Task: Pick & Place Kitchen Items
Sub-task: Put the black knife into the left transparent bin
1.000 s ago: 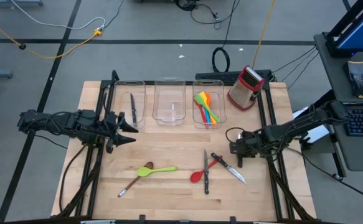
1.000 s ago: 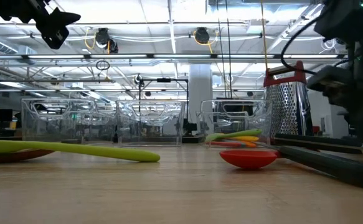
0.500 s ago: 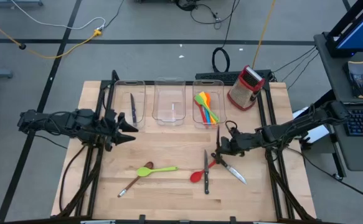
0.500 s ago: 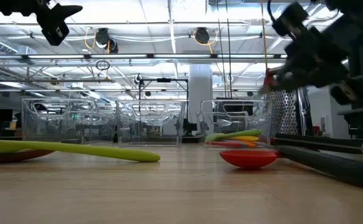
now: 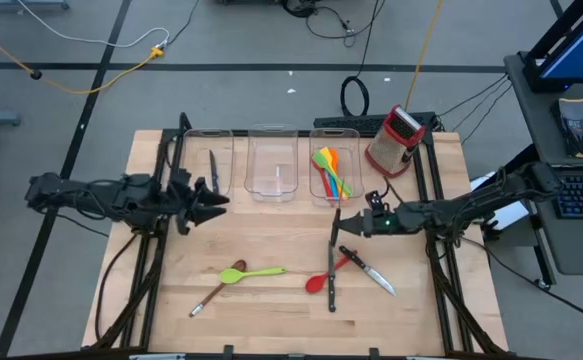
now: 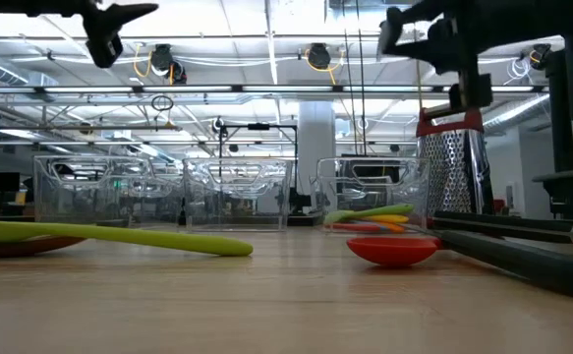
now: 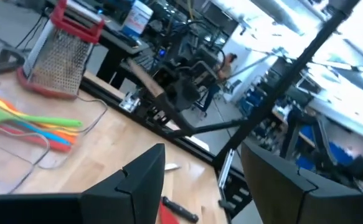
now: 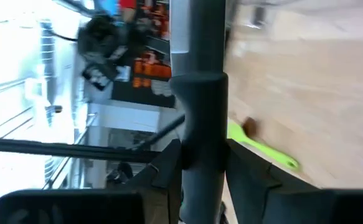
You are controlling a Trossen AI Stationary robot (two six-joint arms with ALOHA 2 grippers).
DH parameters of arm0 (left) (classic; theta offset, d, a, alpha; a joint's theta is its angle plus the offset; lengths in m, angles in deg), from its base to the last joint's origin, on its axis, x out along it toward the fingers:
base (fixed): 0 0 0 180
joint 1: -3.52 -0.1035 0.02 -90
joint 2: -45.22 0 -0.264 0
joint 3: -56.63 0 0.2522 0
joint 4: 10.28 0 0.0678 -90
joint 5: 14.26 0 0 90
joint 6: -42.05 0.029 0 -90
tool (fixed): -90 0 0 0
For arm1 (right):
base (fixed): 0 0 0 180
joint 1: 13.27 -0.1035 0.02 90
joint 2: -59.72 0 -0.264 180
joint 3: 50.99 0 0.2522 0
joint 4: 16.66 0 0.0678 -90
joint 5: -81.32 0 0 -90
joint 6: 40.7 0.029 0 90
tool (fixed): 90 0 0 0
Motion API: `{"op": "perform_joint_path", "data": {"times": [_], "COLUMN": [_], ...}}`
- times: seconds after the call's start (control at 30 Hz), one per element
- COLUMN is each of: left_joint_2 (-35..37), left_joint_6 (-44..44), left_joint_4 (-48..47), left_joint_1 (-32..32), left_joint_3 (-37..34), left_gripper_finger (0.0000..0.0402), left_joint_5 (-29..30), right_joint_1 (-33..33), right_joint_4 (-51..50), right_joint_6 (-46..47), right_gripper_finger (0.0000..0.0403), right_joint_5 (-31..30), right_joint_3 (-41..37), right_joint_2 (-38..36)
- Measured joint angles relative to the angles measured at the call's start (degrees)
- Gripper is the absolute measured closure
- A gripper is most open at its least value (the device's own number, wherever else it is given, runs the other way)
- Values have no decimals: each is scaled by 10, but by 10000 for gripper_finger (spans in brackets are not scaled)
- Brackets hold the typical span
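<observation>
My right gripper hovers level over the table's middle right, pointing at the left edge, shut on a black-handled steel knife. On the table below lie a second knife, a third knife, a red spoon, a green spoon and a brown-headed spoon. My left gripper floats open and holds nothing near the left bin, which has a knife lying in it. Coloured spatulas lie in the right bin. My right gripper pinches the knife's black handle between its two fingers. The fingers come level from the table's right side and lie across the knife. The steel blade sticks out to one side, and the knife is lifted clear of the table.
A clear middle bin stands between the two others along the far edge. A red-and-steel box grater stands at the far right. Bare wood lies between the bins and the loose utensils.
My right gripper has risen and tipped from pointing down to level, swinging toward the table's left and far side. The knife has gone up with it. My left gripper has edged up and toward the table's right, rolling a little, still open.
</observation>
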Motion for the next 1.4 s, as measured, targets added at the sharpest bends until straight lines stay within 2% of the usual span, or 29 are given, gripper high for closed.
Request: {"op": "perform_joint_path", "data": {"times": [0.2, 0.43, 0.5, 0.8, 1.03, 1.4], "left_joint_2": [-105, -247, -283, -421, -495, -567], "left_joint_6": [-65, -106, -115, -134, -153, -185], "left_joint_4": [112, 323, 356, 354, 350, 218], "left_joint_1": [0, 0, 0, 1, 0, 0], "left_joint_3": [0, 1, 11, 121, 193, 307], "left_gripper_finger": [188, 188, 188, 188, 188, 188], "left_joint_5": [19, 20, 20, 19, 6, 8], "right_joint_1": [21, 58, 67, 98, 114, 123], "right_joint_4": [66, 119, 121, 127, 149, 189], "right_joint_6": [-70, -117, -120, -144, -160, -171], "right_gripper_finger": [315, 315, 315, 315, 315, 315], "right_joint_5": [33, 107, 128, 168, 195, 197], "right_joint_3": [0, 0, 0, 0, 0, 1], "right_joint_2": [0, 0, 0, 0, 0, 0]}}
